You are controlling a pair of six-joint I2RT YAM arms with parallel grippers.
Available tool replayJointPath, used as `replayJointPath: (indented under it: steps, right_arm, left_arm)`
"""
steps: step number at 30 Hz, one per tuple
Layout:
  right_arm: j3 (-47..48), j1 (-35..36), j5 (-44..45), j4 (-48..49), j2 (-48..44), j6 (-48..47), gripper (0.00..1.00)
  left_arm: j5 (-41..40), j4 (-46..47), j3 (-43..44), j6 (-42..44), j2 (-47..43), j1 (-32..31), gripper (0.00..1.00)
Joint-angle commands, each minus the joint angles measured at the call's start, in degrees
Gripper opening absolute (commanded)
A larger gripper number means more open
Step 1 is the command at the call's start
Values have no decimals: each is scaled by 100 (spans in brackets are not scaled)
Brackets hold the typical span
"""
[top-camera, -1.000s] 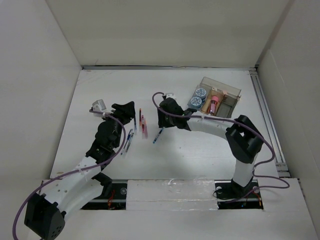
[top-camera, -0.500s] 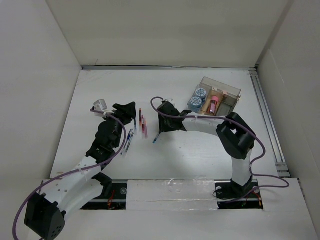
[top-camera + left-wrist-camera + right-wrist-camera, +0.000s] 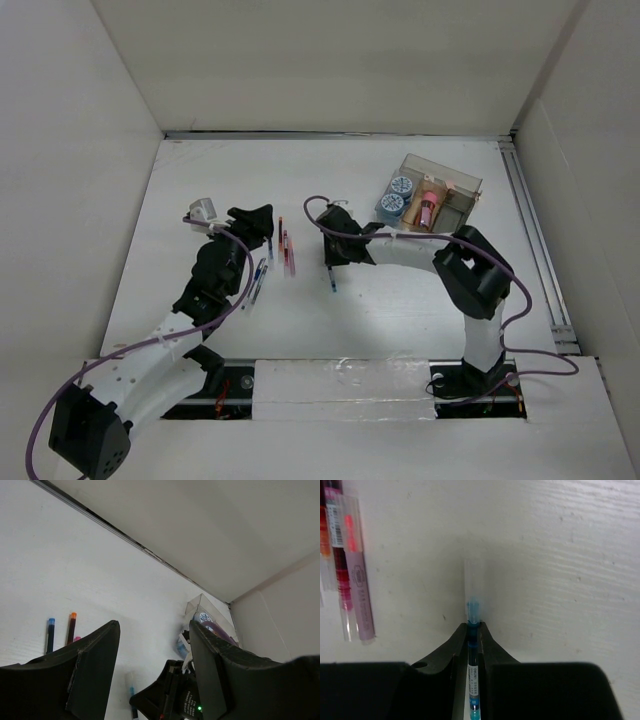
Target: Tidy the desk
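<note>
Blue pen [image 3: 473,675] is being clamped in the right jaws, down at the desk [image 3: 400,310] just right of the loose pens [image 3: 288,255]; left jaws are standing wide left of them.

We see a matte white surface [image 3: 400,310] with a silvery strip [image 3: 533,240] along its right edge. A clear plastic organizer box [image 3: 462,180] stands at the far right. Near the middle, red and pink pens [image 3: 288,252] lie side by side, with blue pens [image 3: 258,280] just to their left. Apart on the right, a blue-ink pen [image 3: 331,279] with a clear cap meets the surface.
</note>
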Motion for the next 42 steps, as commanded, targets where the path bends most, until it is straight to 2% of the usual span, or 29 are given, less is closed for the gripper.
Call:
replayJointPath:
  steps: [1, 7, 11, 15, 16, 18, 19, 26, 39, 42]
  right_arm:
    - [-324, 2, 8, -49, -426, 97, 3]
    - [-211, -296, 261, -49, -1156, -52, 0]
    - [-289, -867, 797, -233, -1947, -228, 0]
    - [-684, -1833, 1140, -287, -2807, -299, 2]
    - [-868, -2287, 1158, -278, -2896, -308, 2]
    - [-1036, -2712, 1211, -120, -3011, -299, 2]
    - [-1124, -3079, 1229, -76, -2994, -299, 2]
    - [-906, -4180, 1379, 48, -2547, -281, 2]
    - [-677, -4428, 1651, 126, -1667, -501, 3]
    - [-773, -4428, 1423, 276, -1719, -475, 23]
  left_arm:
    - [40, 291, 76, 84, 36, -26, 54]
    - [102, 326, 76, 66, 88, -26, 54]
    - [251, 379, 76, 40, 88, -26, 54]
    - [435, 440, 85, -13, 272, -26, 54]
    - [488, 432, 111, -48, 317, -26, 54]
    - [602, 449, 155, -57, 448, -26, 54]
    - [611, 449, 172, -66, 466, -26, 54]
    - [576, 449, 102, -48, 308, -26, 54]
    - [576, 450, 181, -4, 528, -26, 53]
    - [655, 397, 217, 5, 519, -26, 53]
